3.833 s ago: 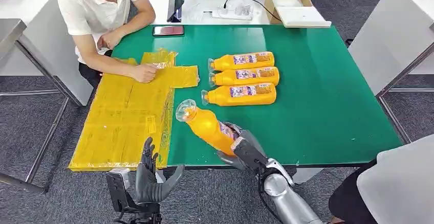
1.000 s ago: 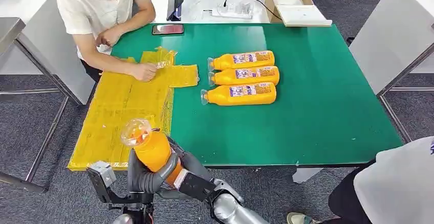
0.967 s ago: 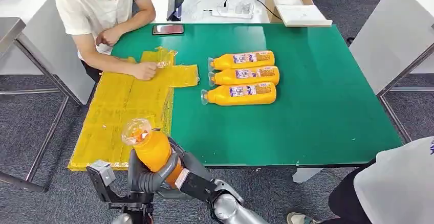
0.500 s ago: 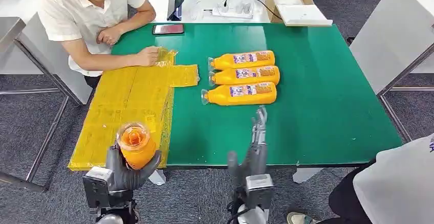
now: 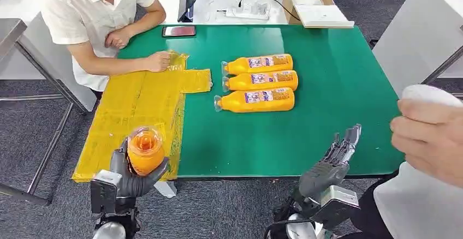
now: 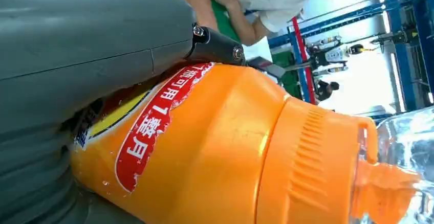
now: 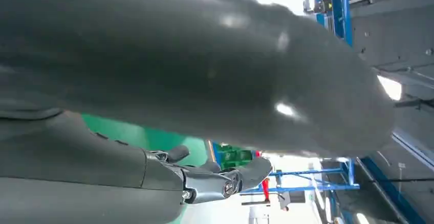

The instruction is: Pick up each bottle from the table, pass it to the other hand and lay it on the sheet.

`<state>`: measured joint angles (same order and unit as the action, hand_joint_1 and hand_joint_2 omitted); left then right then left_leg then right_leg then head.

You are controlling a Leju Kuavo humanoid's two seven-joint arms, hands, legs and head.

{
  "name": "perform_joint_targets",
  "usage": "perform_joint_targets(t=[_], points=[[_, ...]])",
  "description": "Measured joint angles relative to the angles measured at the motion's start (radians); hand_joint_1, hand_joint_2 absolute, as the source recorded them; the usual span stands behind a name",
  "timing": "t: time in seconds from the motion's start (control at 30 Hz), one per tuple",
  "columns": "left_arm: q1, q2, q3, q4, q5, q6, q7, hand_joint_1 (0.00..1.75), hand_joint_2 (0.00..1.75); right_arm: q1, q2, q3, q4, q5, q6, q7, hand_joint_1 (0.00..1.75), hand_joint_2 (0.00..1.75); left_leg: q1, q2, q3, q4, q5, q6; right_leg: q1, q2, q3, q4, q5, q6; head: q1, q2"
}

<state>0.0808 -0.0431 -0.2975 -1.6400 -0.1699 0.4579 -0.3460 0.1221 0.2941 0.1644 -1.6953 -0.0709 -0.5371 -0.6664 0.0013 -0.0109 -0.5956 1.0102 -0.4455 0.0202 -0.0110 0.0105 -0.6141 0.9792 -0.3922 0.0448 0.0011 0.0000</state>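
My left hand grips an orange bottle upright, cap towards the camera, over the near edge of the yellow sheet. The left wrist view shows that bottle close up, with grey fingers wrapped round its labelled body. My right hand hovers at the table's near right edge, fingers stretched out and holding nothing; its dark fingers are apart in the right wrist view. Three more orange bottles lie side by side in the middle of the green table.
A person sits at the far left with one hand on the sheet's far edge. Another person's hand reaches in at the right edge. A phone lies at the table's back. A cardboard box stands on the white table behind.
The bottle passed from my right hand to my left. My right hand let go and swung out to the near right edge. A person's hand came in from the right.
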Motion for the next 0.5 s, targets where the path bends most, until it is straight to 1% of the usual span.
perform_joint_targets(t=[0.1,0.17,0.23,0.33,0.5], points=[[-0.022,0.000,0.010,0.021,-0.143,0.100,0.003,1.75,1.75,0.000,0.005,-0.003,-0.001,0.011,0.000,0.000,0.00,0.00,0.000,0.000,0.000,0.000,0.000,0.000,0.000,0.000,0.000,0.000,0.000,0.000,0.000,0.000],[-0.053,0.000,0.019,0.058,-0.274,0.165,0.027,1.75,1.75,-0.001,0.006,-0.003,0.000,0.007,0.004,0.000,0.00,0.00,0.000,-0.001,0.000,0.000,0.000,0.000,0.000,0.000,0.001,0.000,0.000,0.000,0.000,0.000],[-0.088,0.000,0.025,0.115,-0.394,0.200,0.063,1.75,1.75,-0.003,0.006,-0.003,0.002,0.005,0.011,0.000,0.00,0.00,0.000,-0.001,0.000,0.000,0.000,0.000,0.000,0.000,0.001,0.000,0.000,0.000,0.000,0.000],[-0.165,0.000,0.028,0.238,-0.659,0.210,0.150,1.75,1.75,-0.019,0.009,-0.001,0.013,0.000,0.022,0.000,0.00,0.00,0.000,-0.002,0.000,0.000,0.002,0.001,0.000,0.000,0.001,0.000,0.001,0.000,0.000,0.000],[-0.307,-0.013,0.027,0.499,-0.892,0.178,0.276,1.75,1.75,-0.058,0.015,0.027,0.065,-0.006,0.032,0.000,0.00,0.00,0.000,0.000,0.001,0.000,0.002,0.000,0.000,0.000,0.001,0.000,0.001,0.000,-0.001,0.000]])
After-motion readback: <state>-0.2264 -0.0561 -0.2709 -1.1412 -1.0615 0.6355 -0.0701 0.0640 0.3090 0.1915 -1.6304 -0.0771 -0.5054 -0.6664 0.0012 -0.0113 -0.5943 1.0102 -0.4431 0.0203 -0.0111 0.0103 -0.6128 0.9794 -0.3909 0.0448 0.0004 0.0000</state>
